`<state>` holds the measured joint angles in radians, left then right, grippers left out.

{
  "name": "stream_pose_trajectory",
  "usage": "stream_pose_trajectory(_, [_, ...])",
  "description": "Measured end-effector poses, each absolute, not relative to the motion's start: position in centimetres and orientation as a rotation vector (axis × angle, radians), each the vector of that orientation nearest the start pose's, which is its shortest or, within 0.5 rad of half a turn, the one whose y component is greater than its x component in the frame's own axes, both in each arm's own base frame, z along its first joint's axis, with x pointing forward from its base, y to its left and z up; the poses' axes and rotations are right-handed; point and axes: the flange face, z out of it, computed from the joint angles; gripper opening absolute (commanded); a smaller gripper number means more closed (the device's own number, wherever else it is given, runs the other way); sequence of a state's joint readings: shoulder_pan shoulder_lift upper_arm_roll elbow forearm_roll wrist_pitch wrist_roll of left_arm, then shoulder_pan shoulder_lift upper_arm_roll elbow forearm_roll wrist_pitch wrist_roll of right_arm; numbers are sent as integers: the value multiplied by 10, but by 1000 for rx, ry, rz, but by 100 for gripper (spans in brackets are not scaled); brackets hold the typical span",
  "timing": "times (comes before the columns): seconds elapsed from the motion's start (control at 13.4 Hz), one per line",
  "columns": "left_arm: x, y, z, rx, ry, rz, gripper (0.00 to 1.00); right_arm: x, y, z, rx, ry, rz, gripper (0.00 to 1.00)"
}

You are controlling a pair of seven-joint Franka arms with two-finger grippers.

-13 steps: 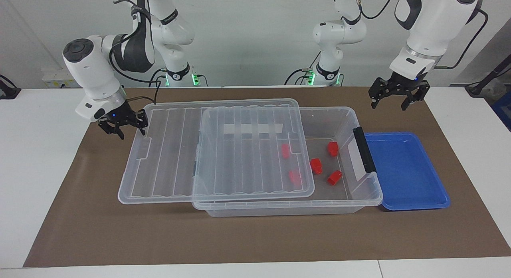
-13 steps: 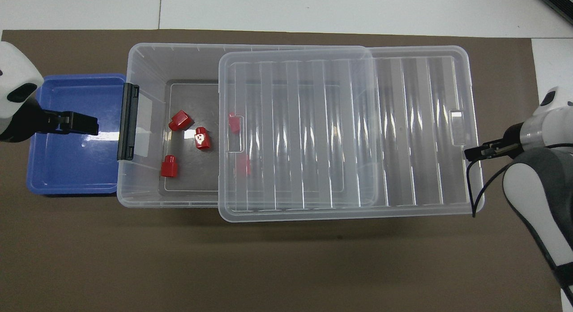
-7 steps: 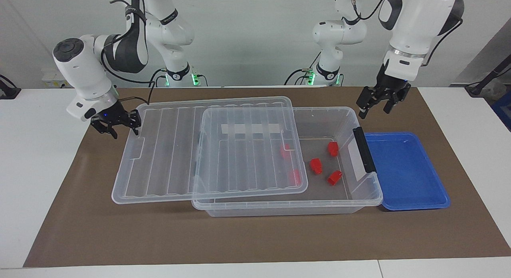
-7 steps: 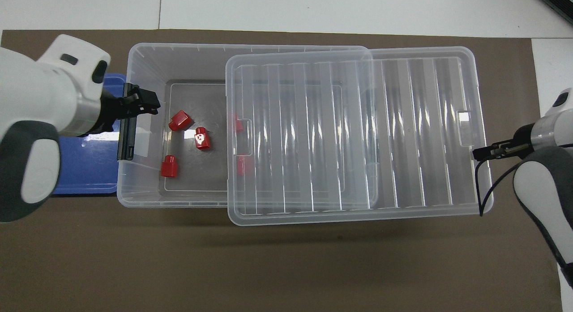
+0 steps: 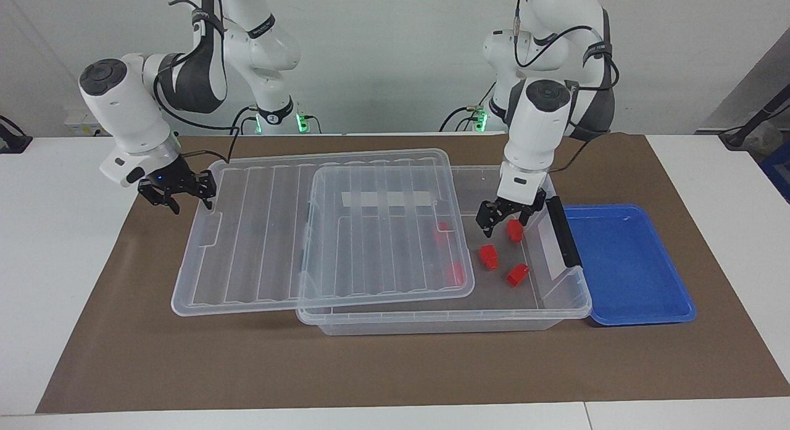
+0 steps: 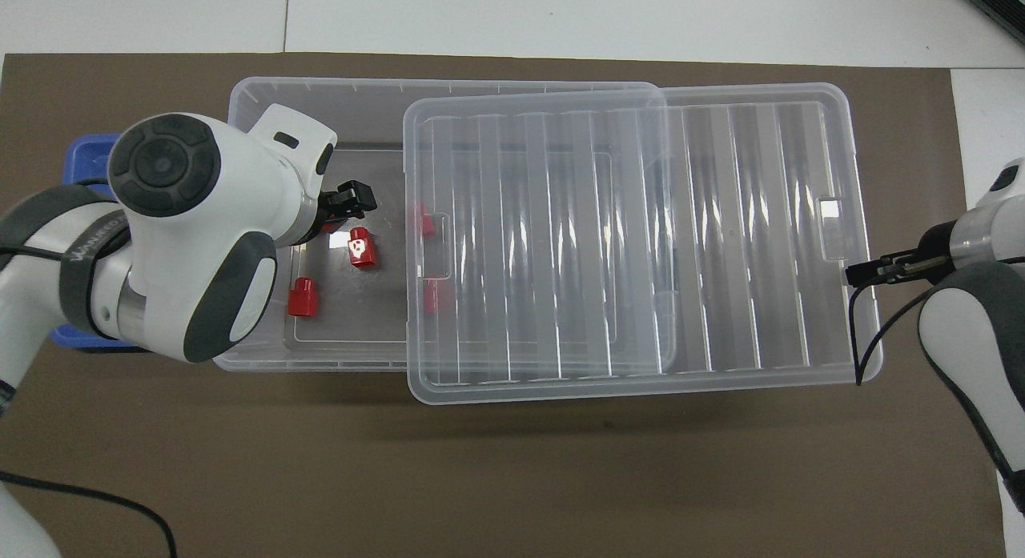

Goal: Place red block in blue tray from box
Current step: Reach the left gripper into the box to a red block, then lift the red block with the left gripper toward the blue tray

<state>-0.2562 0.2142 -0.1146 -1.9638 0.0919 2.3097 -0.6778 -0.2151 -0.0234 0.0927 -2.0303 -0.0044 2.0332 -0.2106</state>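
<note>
The clear box [image 5: 432, 319] stands mid-table, its ribbed lid [image 5: 308, 232] slid partly off toward the right arm's end. Three red blocks lie in the uncovered part [image 5: 514, 230] [image 5: 489, 256] [image 5: 517, 274]; two more show through the lid. My left gripper [image 5: 506, 222] is open, about level with the box's rim, still well above the red block closest to the robots. In the overhead view the left gripper [image 6: 348, 206] hides that block. My right gripper [image 5: 176, 195] is open at the lid's end edge. The blue tray [image 5: 623, 263] sits empty against the box's latch end.
A black latch bar [image 5: 563, 229] runs along the box's end beside the tray. A brown mat [image 5: 395, 368] covers the table. In the overhead view the left arm covers most of the blue tray [image 6: 84, 154]; the lid [image 6: 641, 238] overhangs the box [image 6: 320, 90].
My left gripper swung from over the tray over the box and came down over the red blocks. My right gripper drew the lid a little toward its end, then stopped.
</note>
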Motion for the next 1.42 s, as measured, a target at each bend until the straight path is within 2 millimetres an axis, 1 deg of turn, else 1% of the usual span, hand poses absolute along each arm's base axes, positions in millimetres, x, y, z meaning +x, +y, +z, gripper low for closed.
stream_pose_trajectory(0.15, [577, -220, 340, -3128, -358, -209, 100, 545, -66, 459, -3151, -49, -41, 72])
stream_pose_trajectory(0.3, [579, -222, 313, -3117, -318, -194, 98, 545, -66, 460, -3150, 39, -42, 72])
stream_pose_trajectory(0.37, [578, -224, 306, -3116, -307, -182, 85, 545, -65, 460, -3150, 68, -42, 72])
stream_pose_trajectory(0.45, [577, -226, 304, -3116, -298, -179, 37, 545, -64, 460, -3149, 84, -42, 70])
stream_pose_trajectory(0.52, [577, -228, 305, -3117, -293, -181, 0, 545, -64, 460, -3149, 92, -43, 64])
stream_pose_trajectory(0.67, [576, -228, 305, -3112, -288, -170, 0, 545, -63, 460, -3148, 104, -43, 62])
stream_pose_trajectory(0.75, [575, -228, 304, -3108, -288, -159, 0, 545, -63, 460, -3148, 106, -45, 57])
stream_pose_trajectory(0.82, [575, -227, 305, -3102, -289, -145, 0, 545, -62, 461, -3148, 106, -46, 45])
stream_pose_trajectory(0.97, [574, -225, 309, -3075, -292, -82, 0, 546, -60, 463, -3148, 103, -54, 2])
stream_pose_trajectory(1.05, [576, -224, 318, -3053, -299, -39, 0, 547, -59, 465, -3148, 107, -58, 0])
stream_pose_trajectory(1.12, [580, -222, 334, -3026, -310, 8, 0, 547, -59, 466, -3147, 123, -62, 0])
stream_pose_trajectory(1.2, [585, -220, 357, -3002, -326, 44, 0, 548, -59, 467, -3145, 152, -65, 0])
stream_pose_trajectory(1.27, [590, -217, 386, -2986, -351, 78, 0, 548, -58, 467, -3143, 175, -63, 0])
stream_pose_trajectory(1.42, [594, -207, 453, -2978, -410, 143, 0, 546, -58, 469, -3141, 204, -59, 0])
